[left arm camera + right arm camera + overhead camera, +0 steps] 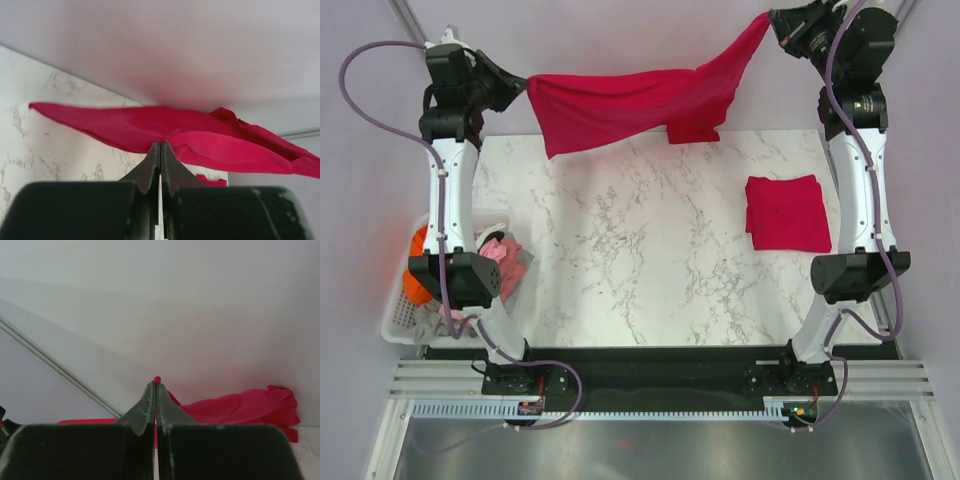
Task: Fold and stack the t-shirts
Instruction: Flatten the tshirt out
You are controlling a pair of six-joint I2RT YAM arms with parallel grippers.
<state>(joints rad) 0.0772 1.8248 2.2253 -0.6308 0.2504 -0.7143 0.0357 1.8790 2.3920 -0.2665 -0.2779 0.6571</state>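
The shirt (630, 105) hangs in the air along the far edge of the desk (620, 250), stretched between my two grippers and sagging in the middle, with one fold drooping toward the marble right of centre. My left gripper (515, 88) has its fingers pressed together on the cloth near the far left corner. My right gripper (775, 22) pinches a small tip of it, higher up, at the far right corner. One folded shirt (788, 212) lies flat near the right edge, so I judge one done and this one not yet laid out or folded. A basket (400, 310) off the left edge holds more cloth. Both my arms reach far forward, wrists raised.
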